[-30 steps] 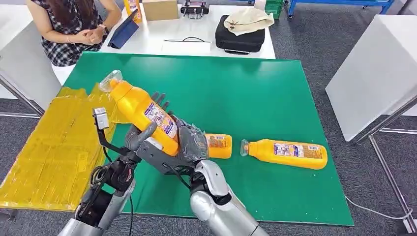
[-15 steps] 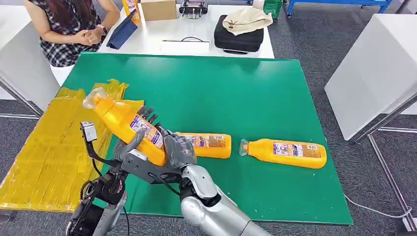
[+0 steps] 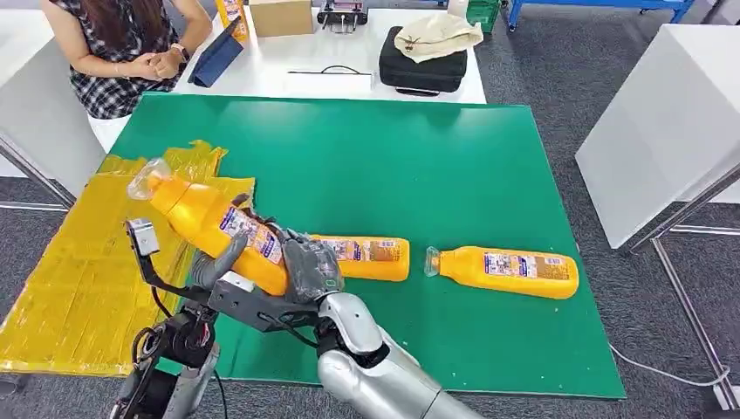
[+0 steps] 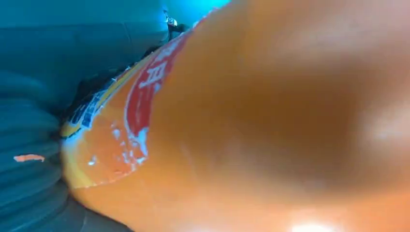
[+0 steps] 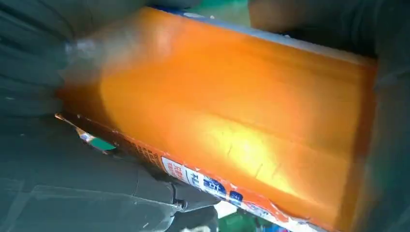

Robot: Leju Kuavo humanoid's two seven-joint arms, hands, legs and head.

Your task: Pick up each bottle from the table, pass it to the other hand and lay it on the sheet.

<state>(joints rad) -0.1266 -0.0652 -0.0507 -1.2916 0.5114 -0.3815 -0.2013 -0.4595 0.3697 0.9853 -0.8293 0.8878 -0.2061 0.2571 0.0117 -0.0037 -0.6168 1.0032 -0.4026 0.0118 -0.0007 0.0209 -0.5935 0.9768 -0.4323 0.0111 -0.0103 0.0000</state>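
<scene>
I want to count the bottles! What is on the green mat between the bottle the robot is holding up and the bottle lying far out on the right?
One more orange bottle lies there on its side, seen in the head view.

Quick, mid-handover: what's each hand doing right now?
Left hand: holds the orange bottle.
Right hand: holds the same orange bottle at its base.
</scene>
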